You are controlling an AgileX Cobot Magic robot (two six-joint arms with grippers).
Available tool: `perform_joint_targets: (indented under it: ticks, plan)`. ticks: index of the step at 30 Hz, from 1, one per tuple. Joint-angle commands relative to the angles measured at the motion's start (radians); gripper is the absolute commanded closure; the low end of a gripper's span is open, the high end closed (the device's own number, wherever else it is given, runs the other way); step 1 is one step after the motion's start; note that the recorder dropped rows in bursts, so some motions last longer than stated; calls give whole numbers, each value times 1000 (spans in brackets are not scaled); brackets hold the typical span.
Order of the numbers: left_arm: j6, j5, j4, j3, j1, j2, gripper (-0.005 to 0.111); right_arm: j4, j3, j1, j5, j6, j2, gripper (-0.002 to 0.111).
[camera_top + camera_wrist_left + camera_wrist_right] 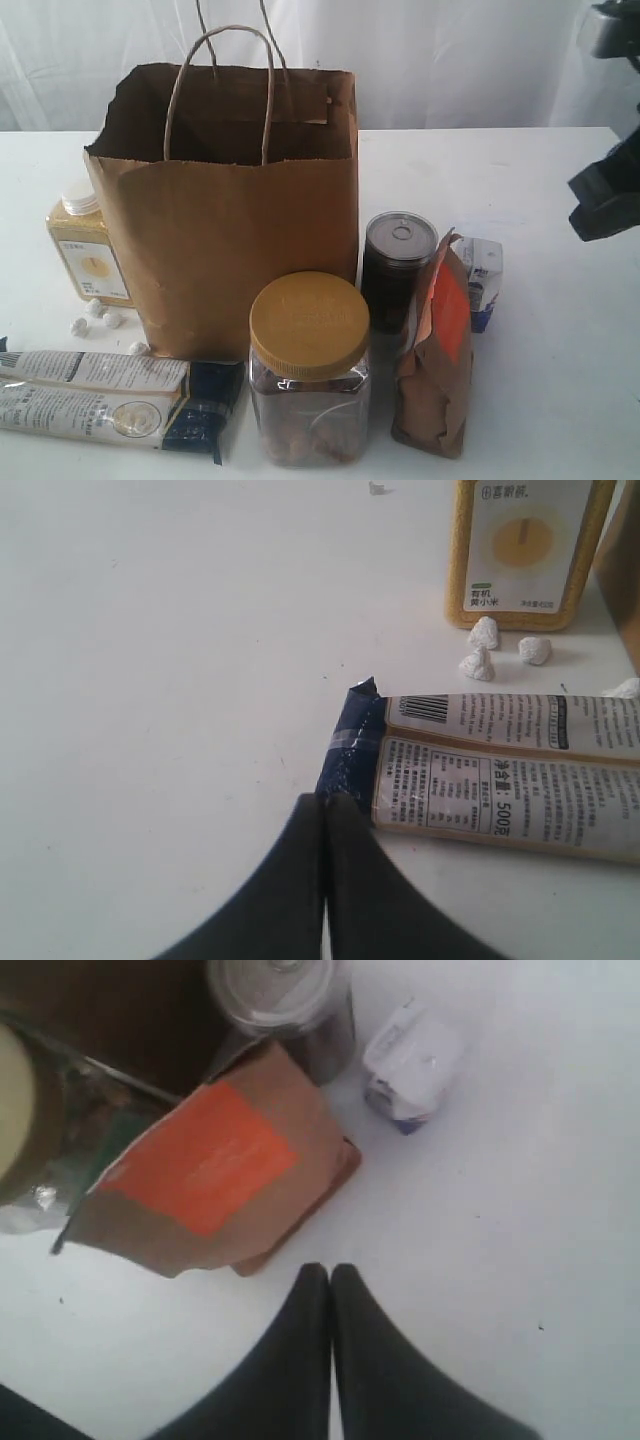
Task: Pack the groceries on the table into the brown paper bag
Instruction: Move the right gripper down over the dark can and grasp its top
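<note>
1. Your left gripper (324, 818) is hovering empty, fingers pressed together, just beside the twin packet's (500, 780) dark end.
2. Your right gripper (330, 1282) is hanging over the table (500, 1210), likewise closed and empty, near the brown-orange pouch (215, 1175).
3. The paper bag (240, 220) is standing upright, mouth open.

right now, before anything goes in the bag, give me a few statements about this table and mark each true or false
1. The jar with the yellow lid stands in front of the paper bag in the exterior view. True.
2. The can lies on its side. False: the can stands upright beside the bag.
3. The yellow bottle stands to the left of the bag in the exterior view. True.
4. The orange pouch is inside the bag. False: the pouch stands on the table, right of the jar.
5. Both arms' jaws are shut and hold nothing. True.
</note>
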Motion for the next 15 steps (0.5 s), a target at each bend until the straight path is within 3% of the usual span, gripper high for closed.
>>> perform_joint_targets:
  ticks: [1,6,9,12,15]
  plan:
    - [2,-1,-7,0,2,-5,107,1,-69,19,6,11,157,108]
    - [2,-1,-7,0,2,-5,107,41,-149,103,-8,-225,283,108]
    - [2,-1,-7,0,2,-5,107,39,-173,133,-170,-504,314,105]
    - [2,-1,-7,0,2,-5,107,37,-173,139,-234,-629,342,88]
    - [2,-1,-7,0,2,-5,107,39,-173,139,-252,-628,369,60]
